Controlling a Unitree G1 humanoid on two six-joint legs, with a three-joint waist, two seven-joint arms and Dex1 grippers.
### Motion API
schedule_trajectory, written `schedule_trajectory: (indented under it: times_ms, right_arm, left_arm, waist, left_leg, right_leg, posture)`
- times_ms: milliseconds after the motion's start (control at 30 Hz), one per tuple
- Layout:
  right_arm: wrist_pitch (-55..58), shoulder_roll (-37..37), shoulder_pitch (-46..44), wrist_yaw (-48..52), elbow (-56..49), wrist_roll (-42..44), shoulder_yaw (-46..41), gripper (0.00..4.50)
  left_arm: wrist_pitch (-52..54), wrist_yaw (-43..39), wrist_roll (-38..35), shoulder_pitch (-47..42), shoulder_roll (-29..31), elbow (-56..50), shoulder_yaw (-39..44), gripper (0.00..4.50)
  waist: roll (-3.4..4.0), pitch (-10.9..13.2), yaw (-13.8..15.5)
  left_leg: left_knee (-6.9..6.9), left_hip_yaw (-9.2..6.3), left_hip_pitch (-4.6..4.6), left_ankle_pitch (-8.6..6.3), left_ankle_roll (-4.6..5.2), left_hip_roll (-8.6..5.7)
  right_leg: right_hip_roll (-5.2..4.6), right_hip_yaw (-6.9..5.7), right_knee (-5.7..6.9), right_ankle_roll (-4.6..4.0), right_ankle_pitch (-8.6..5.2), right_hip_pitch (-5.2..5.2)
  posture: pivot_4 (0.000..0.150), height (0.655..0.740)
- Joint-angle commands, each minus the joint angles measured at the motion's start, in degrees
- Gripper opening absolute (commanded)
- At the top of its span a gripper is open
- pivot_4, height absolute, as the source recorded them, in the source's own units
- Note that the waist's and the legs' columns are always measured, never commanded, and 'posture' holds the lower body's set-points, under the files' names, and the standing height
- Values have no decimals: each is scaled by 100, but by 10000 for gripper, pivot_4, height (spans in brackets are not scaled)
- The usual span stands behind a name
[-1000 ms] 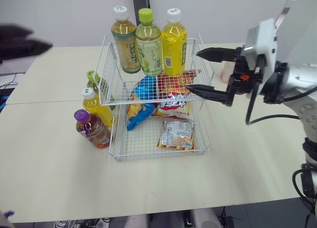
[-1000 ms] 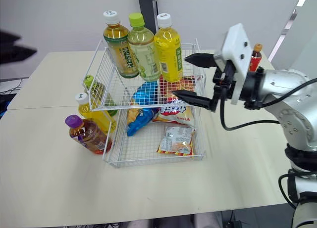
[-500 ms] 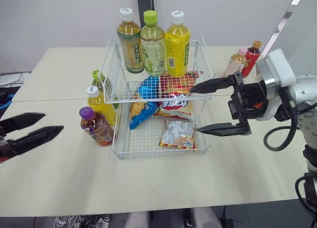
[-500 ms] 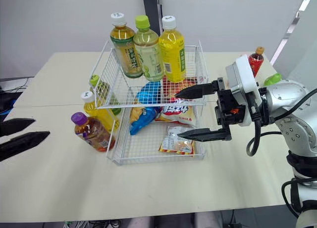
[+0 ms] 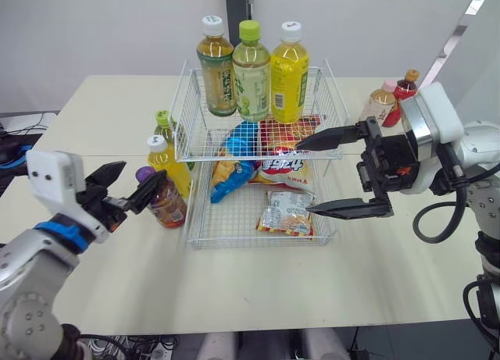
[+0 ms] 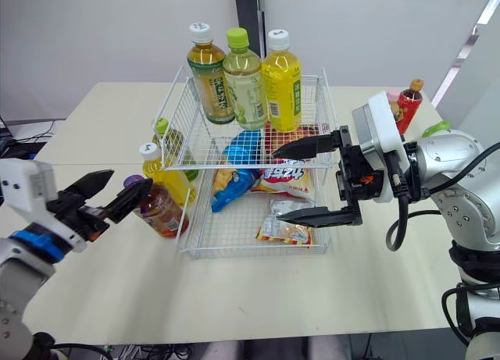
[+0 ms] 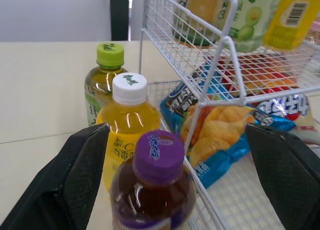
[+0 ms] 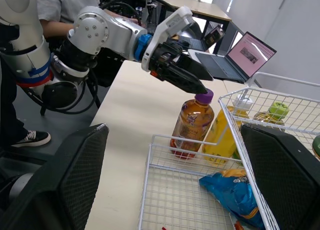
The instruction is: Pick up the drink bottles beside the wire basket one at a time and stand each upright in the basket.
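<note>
On the table (image 5: 234,290) beside the wire basket (image 5: 242,244), the purple-capped bottle (image 5: 168,208) is standing just ahead of your left tool (image 5: 143,173), which is gaping wide and carrying nothing. You should be centring on its body below the cap (image 7: 159,150), avoiding the yellow bottle (image 5: 162,166) beyond.

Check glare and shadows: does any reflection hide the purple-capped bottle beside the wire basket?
Left wrist view: small white highlights on the shoulder of the purple-capped brown drink bottle and on the white-capped yellow drink bottle, yet caps and outlines are not hidden. Left eye view: even light, only faint soft shadows on the cream table.
</note>
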Motion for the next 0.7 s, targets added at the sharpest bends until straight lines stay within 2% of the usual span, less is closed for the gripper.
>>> schedule_trajectory:
  times_ms: [33, 367, 467, 700]
  right_arm:
    - [-51, -51, -44, -25, -134, 15, -145, 45000]
    - [-88, -42, -44, -20, -86, -53, -127, 45000]
    - [-101, -40, -25, -16, -88, -76, -121, 45000]
    - [-94, -22, -15, -15, -105, -121, -136, 45000]
  left_arm:
    - [-348, 621, 311, -20, 94, -158, -396, 44756]
    - [-587, 1283, 387, 240, 34, -105, -1090, 44756]
    - [-676, 1458, 466, 304, 45, -57, -1163, 38970]
    - [-657, 1572, 314, 467, -43, -85, -1333, 16169]
  waist:
    - [0, 0, -5]
    - [0, 0, 3]
    - [0, 0, 7]
    - [0, 0, 12]
  left_leg:
    - [-1, 0, 0, 0, 0, 1]
    - [-2, 3, -3, -1, 1, -2]
    - [-3, 2, -4, -1, 1, -2]
    - [-3, 4, -10, -1, 1, -2]
  right_leg:
    - [1, 0, 0, -1, 0, 0]
    - [7, 0, -12, 0, 0, 1]
    - [7, -1, -14, 0, 0, 1]
    - [7, 1, -38, 4, 2, 5]
  posture:
    - [1500, 7400]
    - [1500, 7400]
    - [1500, 7400]
    - [1500, 7400]
